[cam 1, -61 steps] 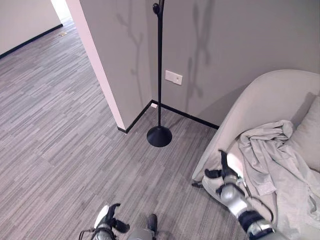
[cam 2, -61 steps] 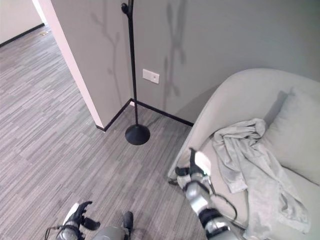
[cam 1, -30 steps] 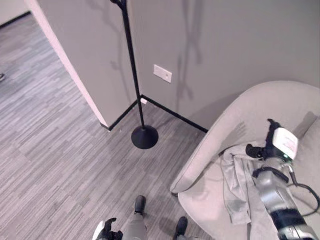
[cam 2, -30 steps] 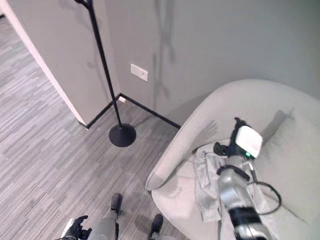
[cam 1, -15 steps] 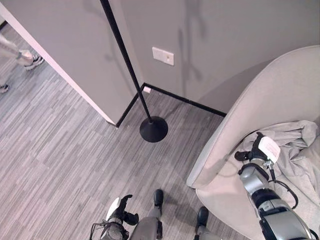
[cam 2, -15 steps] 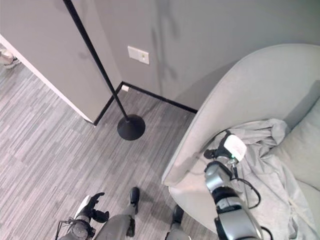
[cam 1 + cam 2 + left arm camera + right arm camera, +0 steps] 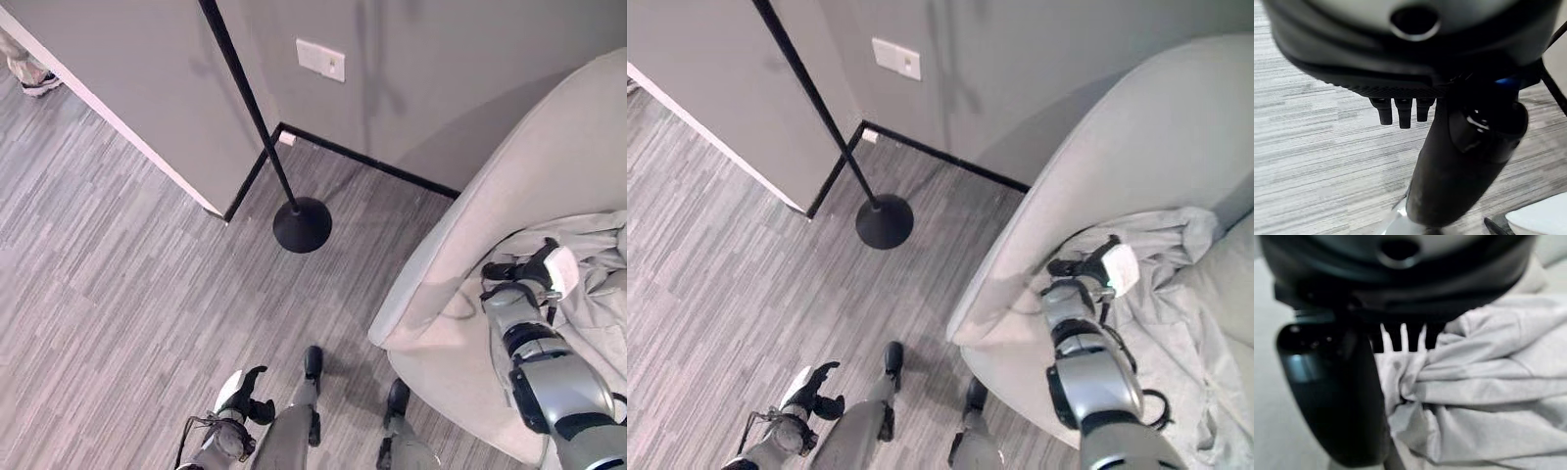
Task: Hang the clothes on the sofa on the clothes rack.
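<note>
The clothes (image 7: 588, 264), a light grey garment, lie crumpled on the seat of the sofa (image 7: 509, 186) at the right of the scene, spreading from the sofa's left inner edge toward the right and nearer side. The bundle has no single clear direction; its long axis appears to run from the far left of the seat toward the near right, with folds and creases following that line.

The right hand (image 7: 1095, 266) is placed at the left edge of the garment, close to the sofa's curved backrest. In the right wrist view the thumb (image 7: 1332, 396) and the fingers (image 7: 1400, 338) are open at a gathered fold of the cloth, so the hand is not yet pinching the fabric. This edge is judged the most reachable grip point, since the bunched cloth gives material to seize.

The left hand (image 7: 240, 401) hangs low at the near left above the floor (image 7: 118, 255), fingers loosely curled and holding nothing; it is idle.

The clothes rack (image 7: 284, 191), a black pole on a round base, stands at the far left of the sofa near the wall (image 7: 431, 69) corner, well apart from the garment. Lifting and carrying toward it is not yet done
</note>
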Controlling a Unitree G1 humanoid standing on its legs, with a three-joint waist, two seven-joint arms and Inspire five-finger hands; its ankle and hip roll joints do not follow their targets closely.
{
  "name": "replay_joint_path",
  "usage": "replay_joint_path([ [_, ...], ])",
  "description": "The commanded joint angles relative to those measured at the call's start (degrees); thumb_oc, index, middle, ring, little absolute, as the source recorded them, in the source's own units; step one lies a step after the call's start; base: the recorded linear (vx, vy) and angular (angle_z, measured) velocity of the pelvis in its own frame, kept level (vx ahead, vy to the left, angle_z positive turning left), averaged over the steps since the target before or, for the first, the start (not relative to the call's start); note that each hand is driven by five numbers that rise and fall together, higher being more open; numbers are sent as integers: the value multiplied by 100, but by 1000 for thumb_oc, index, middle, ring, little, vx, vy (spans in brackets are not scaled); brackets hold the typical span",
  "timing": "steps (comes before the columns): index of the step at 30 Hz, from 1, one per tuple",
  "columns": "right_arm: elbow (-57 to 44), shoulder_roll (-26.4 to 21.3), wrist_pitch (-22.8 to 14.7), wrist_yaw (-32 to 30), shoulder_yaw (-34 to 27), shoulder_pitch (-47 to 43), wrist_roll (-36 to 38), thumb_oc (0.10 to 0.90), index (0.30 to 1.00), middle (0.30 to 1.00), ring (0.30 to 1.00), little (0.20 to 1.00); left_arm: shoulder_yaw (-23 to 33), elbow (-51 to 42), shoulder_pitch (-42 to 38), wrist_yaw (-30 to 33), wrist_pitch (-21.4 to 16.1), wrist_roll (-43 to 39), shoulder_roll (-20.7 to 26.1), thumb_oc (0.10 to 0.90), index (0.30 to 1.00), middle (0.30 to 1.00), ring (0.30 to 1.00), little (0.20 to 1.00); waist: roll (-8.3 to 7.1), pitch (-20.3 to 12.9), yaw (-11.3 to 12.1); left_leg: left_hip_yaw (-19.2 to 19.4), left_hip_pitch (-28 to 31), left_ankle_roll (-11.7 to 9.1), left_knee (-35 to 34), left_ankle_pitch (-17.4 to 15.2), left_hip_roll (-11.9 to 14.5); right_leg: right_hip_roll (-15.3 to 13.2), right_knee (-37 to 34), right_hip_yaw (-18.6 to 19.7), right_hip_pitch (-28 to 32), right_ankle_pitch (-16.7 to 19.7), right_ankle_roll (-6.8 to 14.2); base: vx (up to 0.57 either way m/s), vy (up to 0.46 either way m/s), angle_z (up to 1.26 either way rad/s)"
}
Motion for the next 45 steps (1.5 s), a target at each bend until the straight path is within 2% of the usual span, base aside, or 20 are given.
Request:
replay_joint_path([
  [1,101,-776,-336,-327,223,-533,433,800,900,900,900,900,-224,49,-69,197,-119,-210,-78,800,900,900,900,900,-85,-175,26,-193,163,-509,16,-675,408,-521,87,226,-273,63,416,22,31,-1],
  [6,-30,-1349,-417,-306,140,-630,788,800,900,900,900,900,-153,22,-67,277,-120,-296,17,800,900,900,900,900,64,-10,-49,-197,51,-523,16,-656,339,-595,121,240,-412,112,454,14,27,0],
  [10,-105,-1588,-500,-257,132,-754,990,800,900,900,900,900,-149,-20,-68,308,-144,-327,63,800,900,900,900,900,121,96,-80,-191,-27,-529,16,-639,309,-622,128,288,-529,155,472,1,6,-2],
  [13,22,-1972,-507,-91,327,-1057,1085,800,900,900,900,900,-262,-171,-97,262,-176,-302,171,800,900,900,900,900,187,224,-100,-161,-154,-549,16,-619,297,-657,118,339,-688,217,493,2,5,-1],
  [16,180,-2129,-471,29,530,-1275,1072,800,900,900,900,900,-372,-365,-138,219,-170,-224,246,800,900,900,900,900,216,280,-100,-146,-223,-558,16,-609,298,-659,98,374,-769,253,505,-11,-1,-10],
  [17,305,-2208,-403,235,802,-1460,986,800,900,900,900,900,-442,-603,-201,200,-172,-142,382,800,900,900,900,900,196,377,-130,-127,-305,-575,16,-578,317,-638,86,408,-884,286,507,-18,-5,-13],
  [21,407,-2069,-376,389,1016,-1528,872,800,900,900,900,900,-427,-641,-345,222,-166,-184,403,800,900,900,900,900,150,467,-170,-122,-391,-579,16,-551,328,-582,88,477,-1009,314,492,-16,-20,-6],
  [27,506,-1785,-412,628,1295,-1703,966,800,900,900,900,900,-383,-670,-619,364,-146,-190,579,800,900,900,900,900,-24,631,-216,-139,-549,-608,16,-488,393,-478,86,498,-1179,345,458,-10,-31,-6],
  [31,536,-1633,-509,662,1288,-1755,1217,800,900,900,900,900,-232,-653,-713,328,-128,-287,650,800,900,900,900,900,-83,684,-237,-162,-624,-607,16,-462,414,-430,88,501,-1252,343,445,-6,-28,-2],
  [35,-8,-1337,-591,611,1392,-1698,1274,800,900,900,900,900,-15,-394,-782,426,-118,-460,673,800,900,900,900,900,-265,791,-302,-192,-765,-619,16,-432,477,-340,94,514,-1378,344,393,-15,-54,-3],
  [38,94,-1464,-704,739,1301,-1732,1715,800,900,900,900,900,30,-569,-828,394,-136,-523,800,800,900,900,900,900,-283,842,-306,-204,-817,-624,16,-426,472,-316,94,520,-1428,356,385,-9,-12,-3],
  [39,207,-1485,-715,866,1292,-1790,1889,678,716,716,716,716,19,-457,-895,369,-143,-566,802,800,900,900,900,900,-300,848,-311,-194,-812,-627,16,-427,477,-304,95,532,-1442,352,378,0,0,0],
  [40,236,-1477,-742,893,1272,-1817,1977,400,300,300,300,300,21,-425,-917,363,-148,-574,794,800,900,900,900,900,-299,851,-317,-185,-811,-630,16,-428,479,-301,94,539,-1444,353,378,0,0,0],
  [45,227,-1485,-766,1027,1314,-1853,2075,400,300,300,300,300,20,-541,-953,323,-155,-565,836,800,900,900,900,900,-297,857,-333,-159,-786,-636,16,-447,489,-297,92,576,-1439,346,379,1,-1,-4],
])
